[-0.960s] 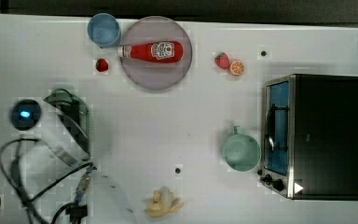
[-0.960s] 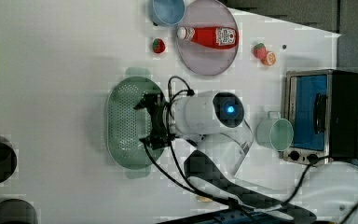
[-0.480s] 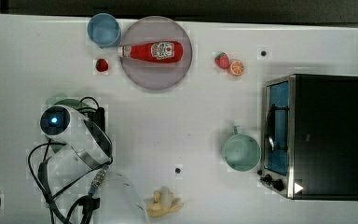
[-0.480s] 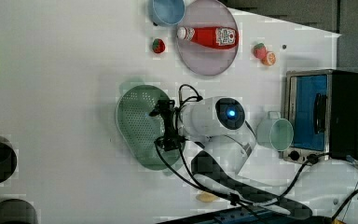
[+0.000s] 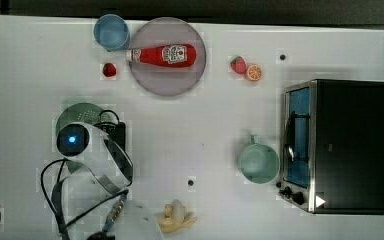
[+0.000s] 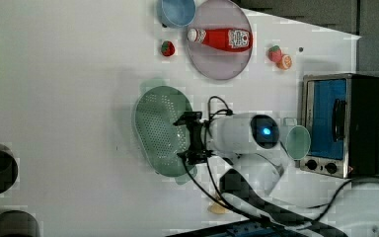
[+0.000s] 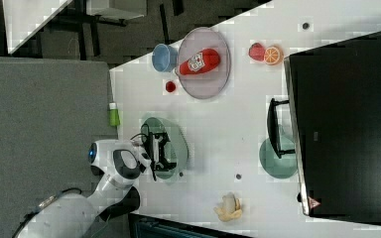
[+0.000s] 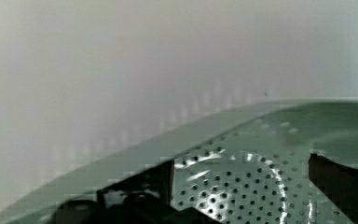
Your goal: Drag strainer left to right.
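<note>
Pale green oblong perforated plastic strainer (image 6: 160, 129), centre-left of the left view, on the white table (image 6: 69, 98). Black gripper (image 6: 186, 138), jaws spread wide, set over the strainer's right rim in the left view, holding nothing; white arm (image 6: 237, 133) extends rightward. Blue round cup (image 6: 176, 11), upper centre, beside the grey round plate (image 6: 217, 59) bearing a red ketchup bottle (image 6: 220, 37). Red strawberry (image 6: 167, 48) left of the plate. Mint-green round mug (image 6: 297, 141), right of centre, just beside the black toaster oven (image 6: 340, 123). Yellow banana (image 5: 177, 216), bottom centre of the top view.
</note>
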You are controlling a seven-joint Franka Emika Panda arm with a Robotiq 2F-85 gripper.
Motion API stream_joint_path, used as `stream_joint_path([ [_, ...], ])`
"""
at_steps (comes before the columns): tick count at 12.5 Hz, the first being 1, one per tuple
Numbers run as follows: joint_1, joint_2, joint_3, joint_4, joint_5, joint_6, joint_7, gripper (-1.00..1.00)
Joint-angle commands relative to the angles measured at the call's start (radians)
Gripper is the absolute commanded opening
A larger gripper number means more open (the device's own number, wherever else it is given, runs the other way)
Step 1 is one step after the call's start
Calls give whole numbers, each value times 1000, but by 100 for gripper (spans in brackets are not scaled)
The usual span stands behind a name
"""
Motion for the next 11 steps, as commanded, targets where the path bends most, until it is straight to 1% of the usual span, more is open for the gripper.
stream_joint_path([
  [1, -76, -38, -16, -28, -23, 8, -13, 100],
  [5, -128, -60, -63, -83, -23, 74, -113, 100],
  [11, -172, -85, -173, -116, -23, 95, -287, 100],
])
